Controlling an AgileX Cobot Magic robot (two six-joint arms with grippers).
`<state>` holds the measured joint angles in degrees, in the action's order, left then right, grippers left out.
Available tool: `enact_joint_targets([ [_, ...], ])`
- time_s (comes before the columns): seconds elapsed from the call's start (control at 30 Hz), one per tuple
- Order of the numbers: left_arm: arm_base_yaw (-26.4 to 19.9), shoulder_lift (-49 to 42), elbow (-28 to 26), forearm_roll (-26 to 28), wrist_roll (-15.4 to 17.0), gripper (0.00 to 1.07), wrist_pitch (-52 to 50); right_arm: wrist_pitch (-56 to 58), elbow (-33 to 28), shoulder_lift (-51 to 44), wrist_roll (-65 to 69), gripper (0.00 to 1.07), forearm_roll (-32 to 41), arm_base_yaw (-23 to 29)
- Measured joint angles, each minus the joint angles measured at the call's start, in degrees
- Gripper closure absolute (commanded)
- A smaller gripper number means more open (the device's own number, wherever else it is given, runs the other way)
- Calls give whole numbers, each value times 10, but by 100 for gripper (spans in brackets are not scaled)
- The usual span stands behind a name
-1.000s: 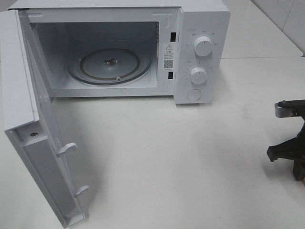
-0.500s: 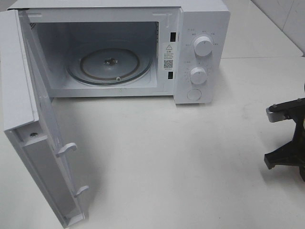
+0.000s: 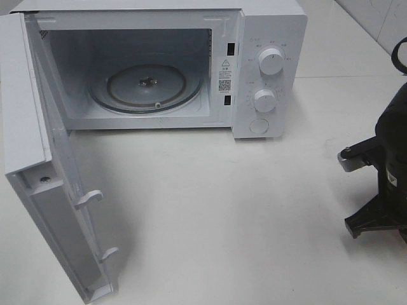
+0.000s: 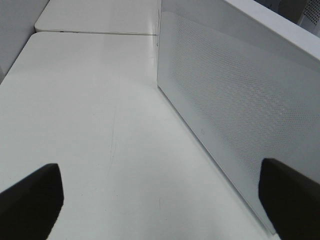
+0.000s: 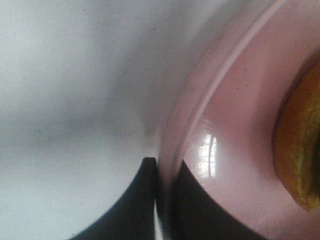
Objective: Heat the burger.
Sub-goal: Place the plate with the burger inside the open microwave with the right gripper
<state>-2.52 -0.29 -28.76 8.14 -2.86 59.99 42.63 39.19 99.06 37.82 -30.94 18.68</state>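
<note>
**Tool state.** Your right gripper (image 5: 164,172) is clamping the rim of the pink plate (image 5: 235,115), with 1 finger on each face of the rim. Your left gripper (image 4: 160,192) is standing wide open and holding nothing.

**Task item.** The burger (image 5: 300,150) is sitting on the pink plate, inward from the gripped rim. Only its edge is showing in the right wrist view. Neither plate nor burger is showing in the high view, where the right arm (image 3: 381,184) is working toward the right edge of the desk (image 3: 222,210).

**Hazards.**
1. You are gripping the plate at 1 point on a thin, glossy rim. The plate is likely to sag on its far side during a lift, and the burger is likely to slide.
2. The rim could be slipping between the pads if the wrist is rolling or the move is abrupt.
3. The plate could be clipping the cavity frame if it is entering tilted.

**Surroundings.** The microwave (image 3: 267,25) is standing at the rear of the desk with its door (image 3: 25,101) swung fully open on the left. The glass turntable (image 3: 146,89) is lying bare inside. Nothing is blocking the path from the right arm to the opening. The 2 knobs (image 3: 271,61) are facing that path. Your left gripper is waiting beside the door's outer face, so a stray move there could be swinging the door shut.
</note>
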Motion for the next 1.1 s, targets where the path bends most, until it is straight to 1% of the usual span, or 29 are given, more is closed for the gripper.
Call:
enact_joint_targets([
  [0.03,0,0,0,0,0,9,0,0,0,0,0,107,0,0],
  [0.1,0,0,0,0,0,9,0,19,0,0,19,107,-19,21],
  [0.23,0,0,0,0,0,9,0,28,0,0,29,107,-31,37],
  [0.3,0,0,0,0,0,9,0,33,0,0,37,107,-38,54],
  [0.47,0,0,0,0,0,9,0,39,-1,-4,41,107,-42,80],
  [0.57,0,0,0,0,0,9,0,39,-1,-9,41,107,-42,85],
  [0.63,0,0,0,0,0,9,0,41,-1,-39,41,107,-42,106],
  [0.67,0,0,0,0,0,9,0,41,-1,-39,41,107,-42,106],
  [0.8,0,0,0,0,0,9,0,60,-1,-72,39,107,-42,133],
  [0.97,0,0,0,0,0,9,0,73,-3,-81,34,107,-42,156],
  [1.0,0,0,0,0,0,9,0,77,-6,-81,33,107,-42,170],
  [1.07,0,0,0,0,0,9,0,80,-7,-83,32,107,-42,176],
  [1.1,0,0,0,0,0,9,0,84,-7,-84,29,107,-41,193],
])
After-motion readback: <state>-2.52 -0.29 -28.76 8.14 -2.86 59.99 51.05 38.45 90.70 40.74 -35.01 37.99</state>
